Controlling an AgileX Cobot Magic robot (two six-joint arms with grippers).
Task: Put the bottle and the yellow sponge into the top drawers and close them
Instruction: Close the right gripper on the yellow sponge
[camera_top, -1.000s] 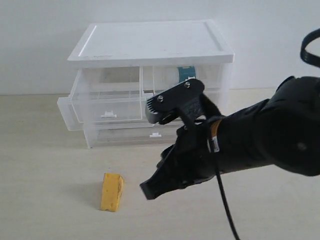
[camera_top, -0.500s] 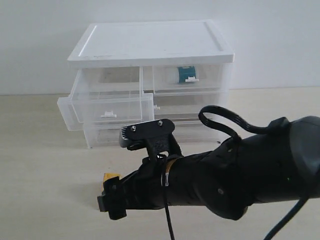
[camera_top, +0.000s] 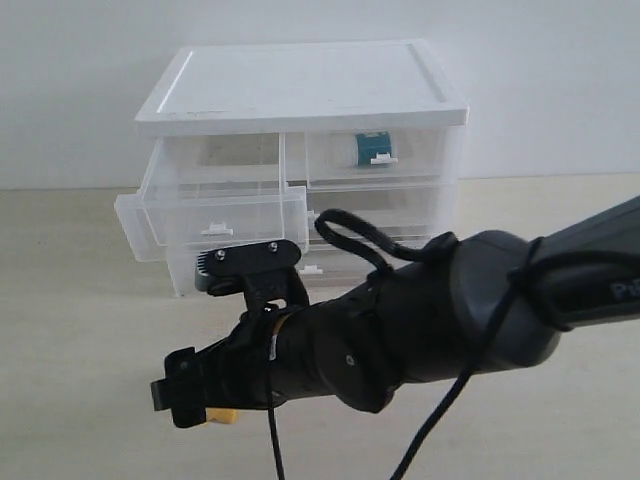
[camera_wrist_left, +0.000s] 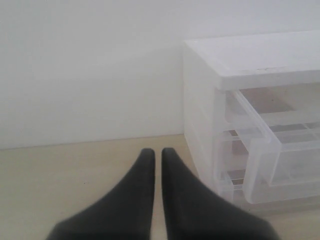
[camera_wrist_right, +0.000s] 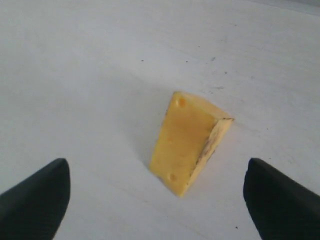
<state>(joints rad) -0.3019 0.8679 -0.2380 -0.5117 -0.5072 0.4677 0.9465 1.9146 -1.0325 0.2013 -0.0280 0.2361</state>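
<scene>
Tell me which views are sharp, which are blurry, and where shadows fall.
Right wrist view: the yellow sponge is sharp, with a faint shadow beside it; the right gripper is dark and blurred. Left wrist view: hazy, left gripper out of focus. Exterior view: evenly lit, cabinet clear.

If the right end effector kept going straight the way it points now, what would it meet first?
Most likely the yellow sponge, standing on the table centred between the right end effector's open jaws; depth unclear.

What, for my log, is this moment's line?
right claw open, facing sponge; left claw shut; bottle in right drawer; left drawer open
</scene>
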